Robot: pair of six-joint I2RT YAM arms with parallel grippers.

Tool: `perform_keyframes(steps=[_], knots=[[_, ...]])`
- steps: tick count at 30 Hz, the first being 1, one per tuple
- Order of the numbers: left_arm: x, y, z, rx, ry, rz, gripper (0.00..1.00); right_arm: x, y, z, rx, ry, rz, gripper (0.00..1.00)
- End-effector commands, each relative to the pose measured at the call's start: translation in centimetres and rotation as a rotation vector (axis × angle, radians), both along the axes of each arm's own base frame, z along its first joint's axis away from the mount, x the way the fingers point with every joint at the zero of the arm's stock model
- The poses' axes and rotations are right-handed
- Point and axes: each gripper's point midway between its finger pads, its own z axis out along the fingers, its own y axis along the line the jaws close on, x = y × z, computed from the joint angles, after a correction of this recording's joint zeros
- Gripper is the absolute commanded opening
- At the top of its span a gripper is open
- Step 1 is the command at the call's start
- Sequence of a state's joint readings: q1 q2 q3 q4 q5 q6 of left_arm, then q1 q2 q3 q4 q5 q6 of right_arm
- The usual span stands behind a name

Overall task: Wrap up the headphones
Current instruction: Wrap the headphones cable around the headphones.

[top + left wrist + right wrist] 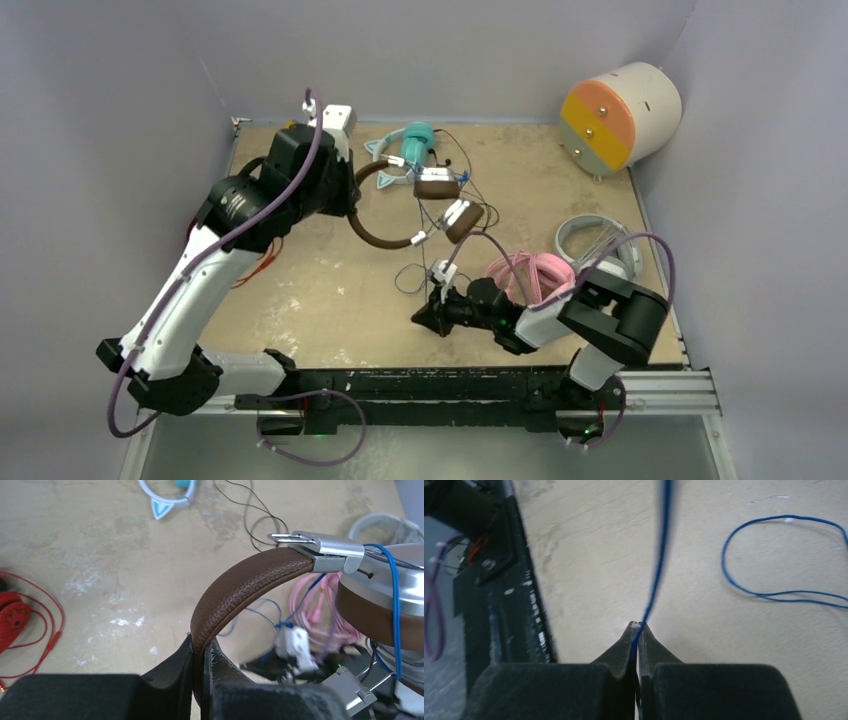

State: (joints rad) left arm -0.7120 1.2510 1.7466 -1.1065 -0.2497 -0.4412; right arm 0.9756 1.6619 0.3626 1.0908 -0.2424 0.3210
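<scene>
The brown headphones (440, 200) with silver cups hang in the air above the table, and their leather headband (235, 592) runs between the fingers of my left gripper (202, 647), which is shut on it. One silver cup (380, 590) hangs to the right with the blue cord (395, 610) looped over it. My right gripper (638, 626) is shut on that blue cord (659, 555) low over the table, near the front middle (425, 318). More of the cord lies in a loose loop (774, 555). The pink headphones (530, 275) and the grey-white headphones (590, 240) sit by the right arm.
Teal headphones (410, 145) lie at the back. A red earphone with its cable (15, 617) rests on the table's left side. An orange, grey and white cylinder (620, 115) stands off the back right corner. The black front rail (499, 605) is close beside the right gripper.
</scene>
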Motion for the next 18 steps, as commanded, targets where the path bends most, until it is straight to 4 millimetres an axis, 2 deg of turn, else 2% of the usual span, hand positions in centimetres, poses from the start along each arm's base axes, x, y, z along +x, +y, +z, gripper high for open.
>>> perform_keyframes(steps=[1, 5, 10, 14, 16, 17, 18], knots=[[4.2, 1.3, 3.0, -0.054, -0.092, 0.057, 0.00, -2.8, -0.2, 3.1, 0.070, -0.027, 0.075, 0.00], [7.6, 3.3, 2.8, -0.076, -0.082, 0.125, 0.00, -4.7, 0.0, 4.1, 0.021, -0.058, 0.114, 0.00], [10.5, 5.9, 2.6, -0.046, -0.082, 0.218, 0.00, -5.7, -0.8, 7.4, 0.074, -0.081, 0.106, 0.00], [11.3, 7.5, 1.9, 0.018, -0.121, 0.279, 0.00, -6.0, -1.4, 10.0, 0.075, -0.090, 0.104, 0.00], [11.3, 8.3, 1.1, 0.050, -0.150, 0.294, 0.00, -6.0, -1.7, 11.5, 0.067, -0.097, 0.102, 0.00], [11.1, 8.7, -0.2, 0.078, -0.148, 0.295, 0.00, -5.9, -1.8, 12.3, 0.063, -0.103, 0.098, 0.00], [10.7, 9.1, -0.3, 0.084, -0.172, 0.299, 0.00, -5.8, -2.2, 12.7, 0.042, -0.102, 0.092, 0.00]])
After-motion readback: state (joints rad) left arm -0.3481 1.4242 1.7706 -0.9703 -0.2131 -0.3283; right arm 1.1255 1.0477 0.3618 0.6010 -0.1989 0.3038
